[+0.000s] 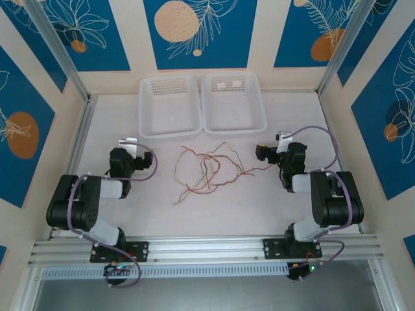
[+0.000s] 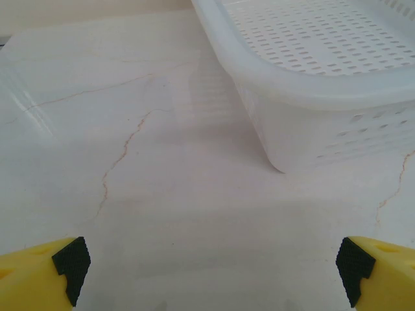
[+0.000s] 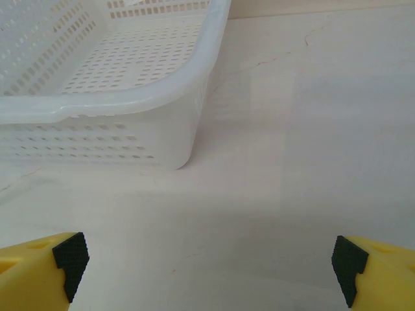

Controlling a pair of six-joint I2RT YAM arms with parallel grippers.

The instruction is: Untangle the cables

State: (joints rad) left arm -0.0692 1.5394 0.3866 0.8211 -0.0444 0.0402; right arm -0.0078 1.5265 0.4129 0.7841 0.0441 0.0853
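The cables [image 1: 204, 170], a loose snarl of red, yellow, green and orange wire, lie mid-desk [image 1: 142, 210] just in front of two white baskets [image 1: 170, 134]. The left end effector [image 2: 211, 272] and right end effector [image 3: 207, 269] flank them, both spread wide and empty. A pinch at a crossing could catch several strands and drag the knot tighter.

Two white perforated baskets stand side by side at twelve o'clock on the pale, faintly veined table [image 1: 259, 207], the left basket [image 1: 168, 110] just beside the right basket [image 1: 232, 107]. Blue wall panels [image 1: 194, 32] with orange discs and white leaf drawings rise behind them. An aluminium rail [image 1: 207, 245] runs along six o'clock.
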